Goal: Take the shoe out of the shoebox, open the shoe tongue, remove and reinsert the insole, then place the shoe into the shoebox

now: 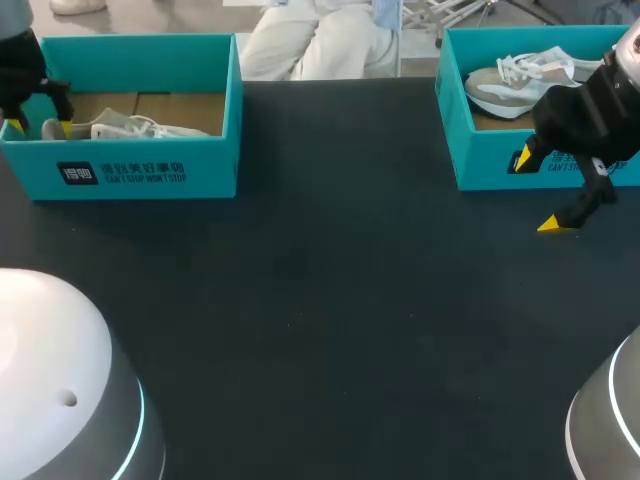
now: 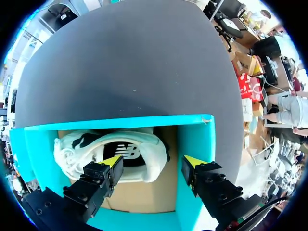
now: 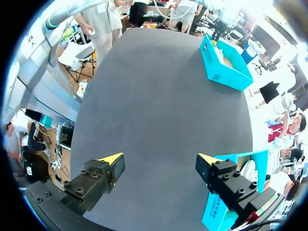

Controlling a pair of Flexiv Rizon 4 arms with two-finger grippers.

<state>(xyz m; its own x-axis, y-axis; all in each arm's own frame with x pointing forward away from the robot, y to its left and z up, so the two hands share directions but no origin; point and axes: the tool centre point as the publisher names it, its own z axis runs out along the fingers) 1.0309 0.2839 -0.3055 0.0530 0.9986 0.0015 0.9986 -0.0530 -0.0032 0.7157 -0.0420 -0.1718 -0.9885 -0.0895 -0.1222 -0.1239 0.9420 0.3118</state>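
1. Table (image 1: 330, 300): dark, matte top.
2. Left box (image 1: 150, 170): teal, open, at the table's far-left corner.
3. Left shoe (image 2: 96, 144): white with a dark opening, lying on its side on that box's cardboard floor.
4. Left gripper (image 2: 153, 162): over the table's far-left corner, above the left box. Fingers spread wide and holding nothing; one tip is above the shoe, the other above the box's side wall.
5. Right box (image 1: 490, 160): teal, open, at the table's far-right corner.
6. Right shoe (image 1: 520, 85): white and grey, inside it, laces up.
7. Right gripper (image 1: 537, 192): above the table top, just in front of the right box. Fingers spread wide and empty.
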